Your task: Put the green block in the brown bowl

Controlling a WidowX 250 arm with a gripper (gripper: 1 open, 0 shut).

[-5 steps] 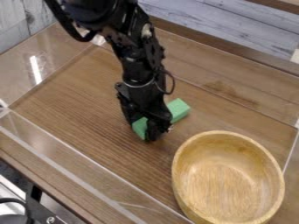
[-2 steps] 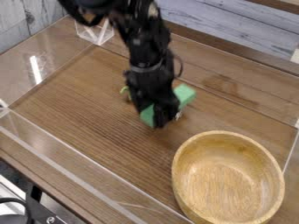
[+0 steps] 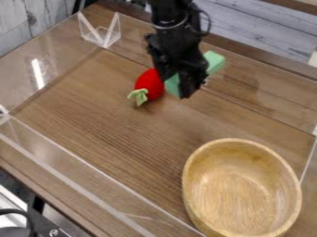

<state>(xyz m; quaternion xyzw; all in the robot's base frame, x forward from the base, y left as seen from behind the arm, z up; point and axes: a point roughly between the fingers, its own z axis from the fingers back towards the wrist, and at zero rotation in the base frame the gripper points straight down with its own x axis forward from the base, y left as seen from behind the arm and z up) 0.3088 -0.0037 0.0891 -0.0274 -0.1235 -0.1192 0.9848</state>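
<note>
While the arm hung over the far middle of the wooden table [image 3: 87, 125], the brown bowl [image 3: 243, 190] sat well apart from the gripper [image 3: 186, 81], down toward the near right corner, upright, nothing visible inside it. Clear low walls [image 3: 74, 180] ran along the table's near and left edges, well away from the gripper. A clear triangular stand [image 3: 99, 31] stood to the gripper's left at the far edge, apart from it. The black arm came in from the top of the view, gripper pointed steeply down, off the table surface. The green block [image 3: 213, 65] was up in the air, clamped between the jaws, sticking out on both sides of the gripper and tilted; both ends showed, the middle was hidden by the fingers. The jaws stood partly apart, closed on the block's width. The red strawberry toy [image 3: 147, 85] with green leaves lay on the table just left of and below the gripper; whether they touched could not be told.
</note>
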